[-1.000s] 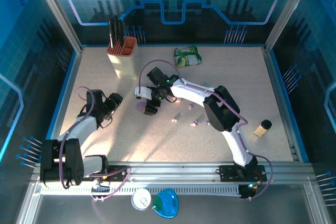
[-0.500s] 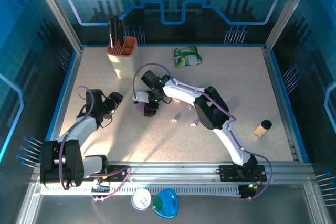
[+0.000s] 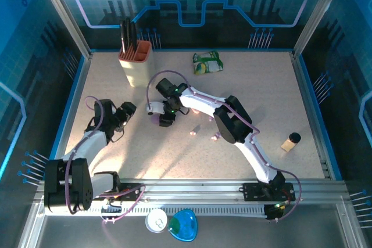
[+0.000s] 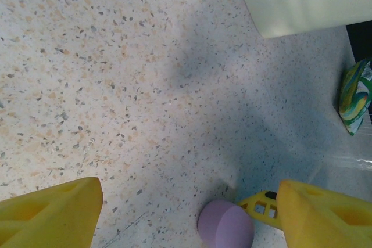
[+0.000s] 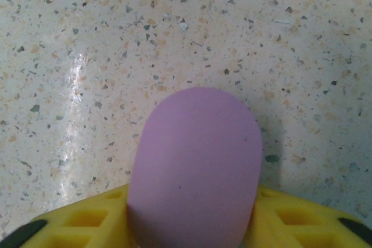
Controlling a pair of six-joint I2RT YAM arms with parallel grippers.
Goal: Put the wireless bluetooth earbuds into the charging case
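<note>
You see the right tool [image 5: 193, 201] apparently clamped on the lilac charging case [image 5: 195, 155]; the left tool [image 4: 190, 193] stands wide, empty.

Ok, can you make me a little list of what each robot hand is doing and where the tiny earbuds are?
right gripper: fingers against both sides of the lilac case
left gripper: open, empty, left of the case
earbuds: loose on the table, right of the case
back of table: tan holder, green packet
</note>
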